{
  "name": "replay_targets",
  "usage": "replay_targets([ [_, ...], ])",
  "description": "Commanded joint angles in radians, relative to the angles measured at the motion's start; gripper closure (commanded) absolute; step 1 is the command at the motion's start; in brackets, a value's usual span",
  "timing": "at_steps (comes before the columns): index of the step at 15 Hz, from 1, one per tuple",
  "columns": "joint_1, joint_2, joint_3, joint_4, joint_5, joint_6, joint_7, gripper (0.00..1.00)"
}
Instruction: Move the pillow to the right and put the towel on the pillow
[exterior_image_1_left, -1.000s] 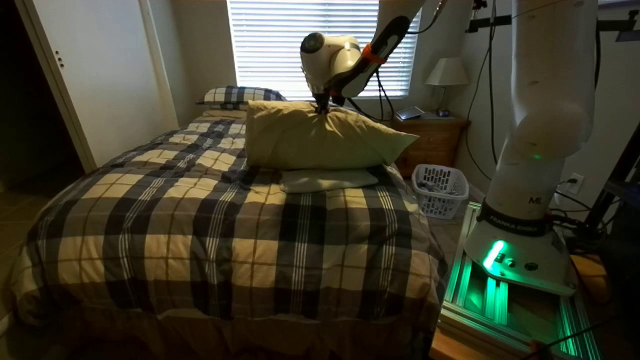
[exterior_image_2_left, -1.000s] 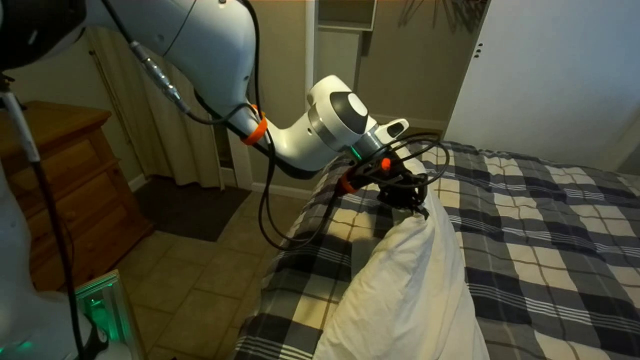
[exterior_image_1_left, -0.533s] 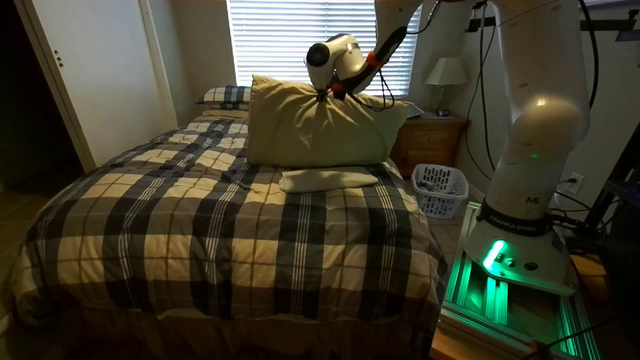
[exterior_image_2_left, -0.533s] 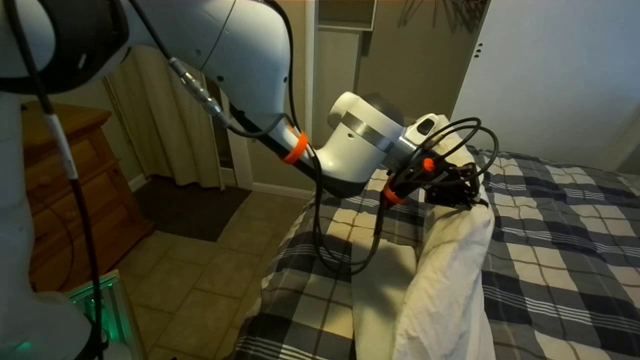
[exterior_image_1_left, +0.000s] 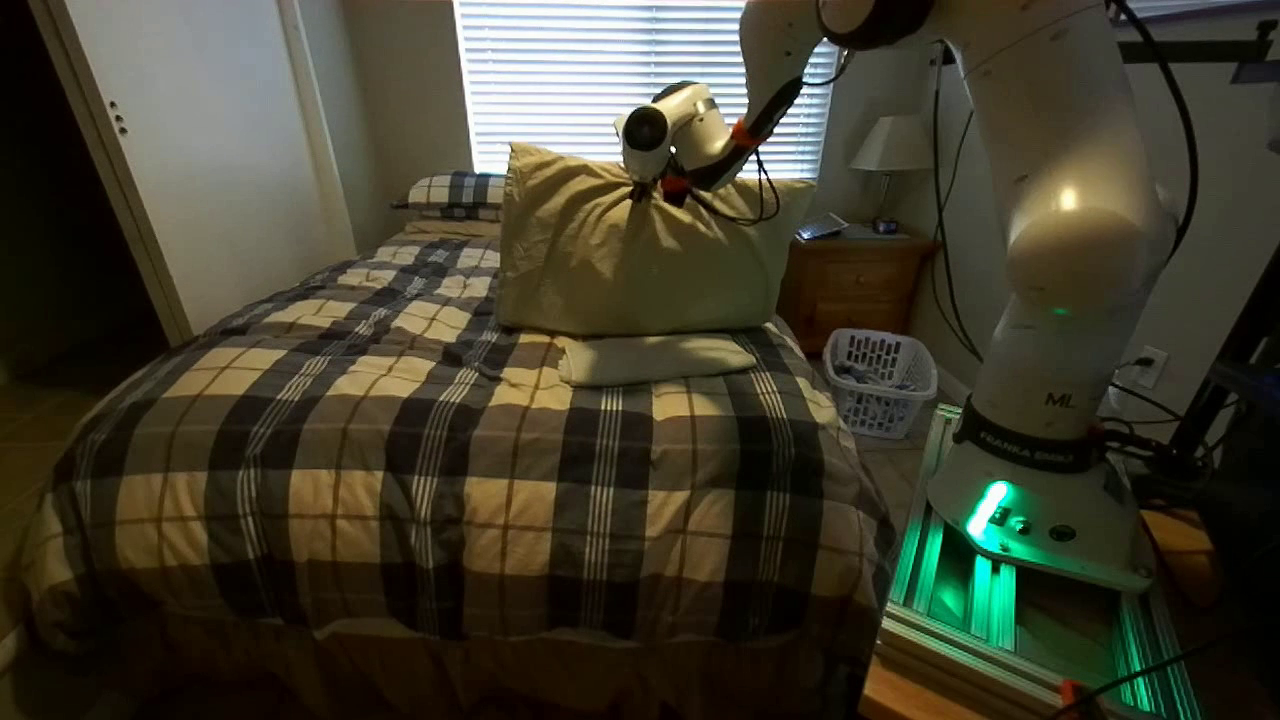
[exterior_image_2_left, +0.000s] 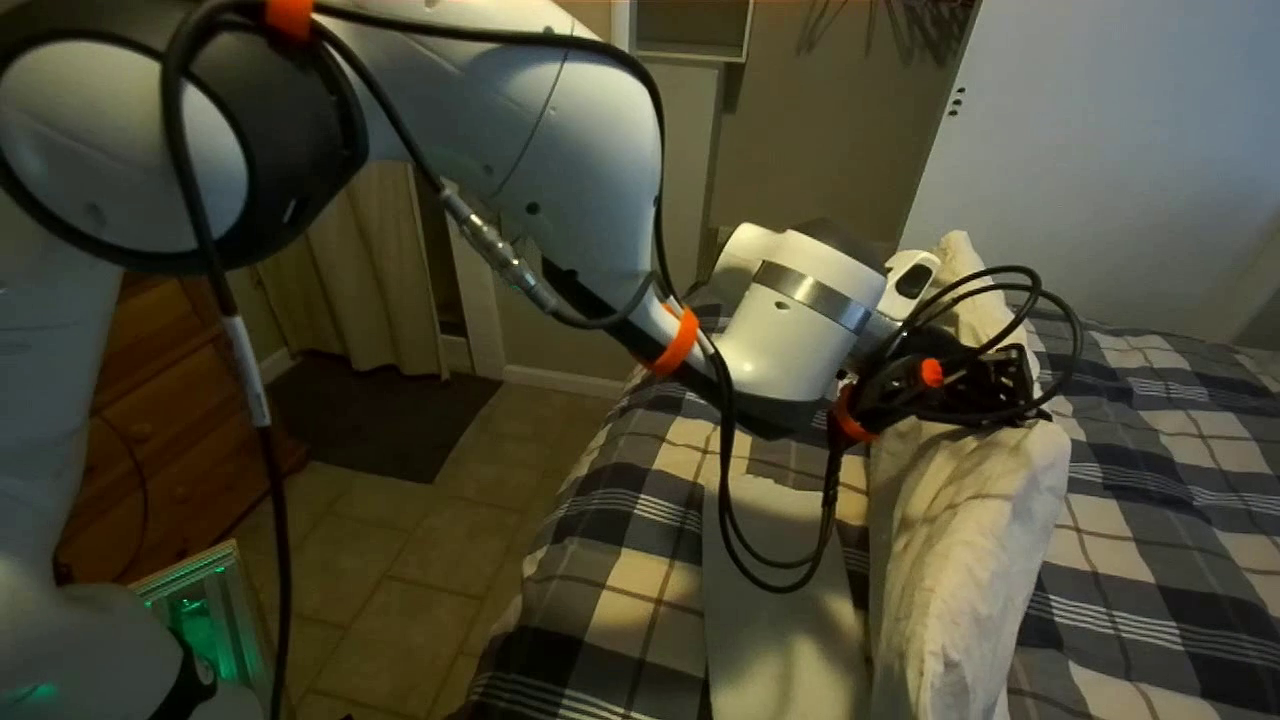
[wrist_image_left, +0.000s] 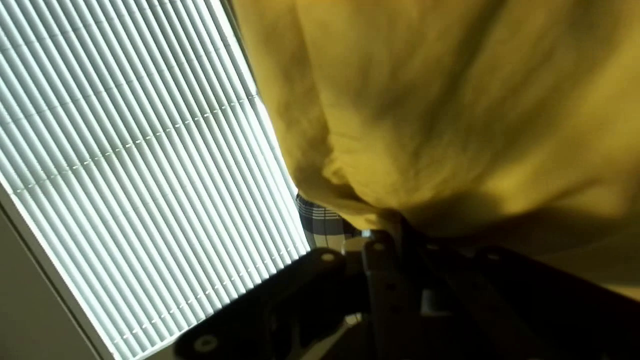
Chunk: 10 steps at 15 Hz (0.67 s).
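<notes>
The pale cream-yellow pillow (exterior_image_1_left: 640, 275) stands up on its long edge on the bed. It also shows in another exterior view (exterior_image_2_left: 965, 560) and fills much of the wrist view (wrist_image_left: 440, 110). My gripper (exterior_image_1_left: 641, 192) is shut on its upper edge, and the fabric bunches in folds toward the fingers. In another exterior view the gripper (exterior_image_2_left: 1035, 412) is at the pillow's top, fingertips partly hidden. In the wrist view the dark fingers (wrist_image_left: 400, 235) pinch the cloth. The off-white towel (exterior_image_1_left: 655, 360) lies flat and folded beside the pillow, also seen in an exterior view (exterior_image_2_left: 780, 600).
The plaid bed (exterior_image_1_left: 400, 480) lies under both things. A plaid pillow is at its far end. A white laundry basket (exterior_image_1_left: 880, 385) and a wooden nightstand (exterior_image_1_left: 860, 275) stand beside the bed. Arm cables (exterior_image_2_left: 775, 570) hang over the towel.
My gripper has carried the pillow's top edge up and across the bed, away from the robot base. The pillow has gone from leaning over the towel to nearly upright, uncovering the towel.
</notes>
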Motion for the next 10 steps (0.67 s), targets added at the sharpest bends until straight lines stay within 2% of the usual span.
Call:
replay_targets([
  [1, -0.056, 0.079, 0.002, 0.150, -0.021, 0.110, 0.087, 0.96],
  [3, -0.061, 0.137, -0.023, 0.263, -0.169, 0.157, 0.212, 0.96],
  [5, -0.082, 0.189, -0.021, 0.346, -0.230, 0.164, 0.273, 0.96],
  [6, -0.060, 0.112, -0.013, 0.203, -0.154, 0.134, 0.195, 0.96],
  [10, -0.058, 0.132, -0.012, 0.215, -0.159, 0.135, 0.203, 0.93],
])
